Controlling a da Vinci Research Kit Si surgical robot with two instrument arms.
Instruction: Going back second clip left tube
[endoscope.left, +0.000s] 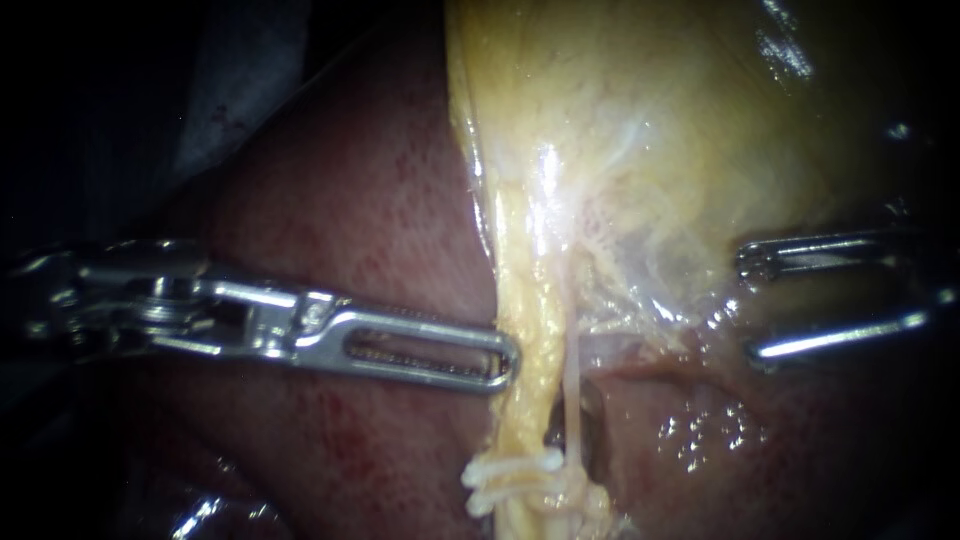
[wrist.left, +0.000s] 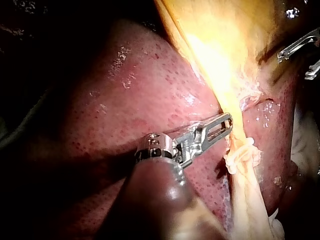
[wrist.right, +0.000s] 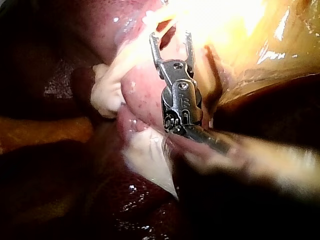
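A thick yellow tube (endoscope.left: 528, 330) runs down from the gallbladder (endoscope.left: 650, 120), with a thin pale strand (endoscope.left: 572, 375) just to its right. Both run on down past whitish clips that lie across the yellow tube. My left instrument (endoscope.left: 505, 362) lies across the liver (endoscope.left: 350, 200), its windowed jaws together and their tip against the yellow tube's left edge (wrist.left: 235, 117). My right instrument (endoscope.left: 752, 305) stands well to the right of the tubes, its two thin jaws apart with nothing gripped. I see clips on the yellow tube.
In the right wrist view the open jaws (wrist.right: 171, 37) point at bright yellow tissue, with a whitish lump (wrist.right: 105, 95) off to one side. The left wrist view shows the left jaws (wrist.left: 222, 127) and, beyond the tube, the right instrument (wrist.left: 300, 52).
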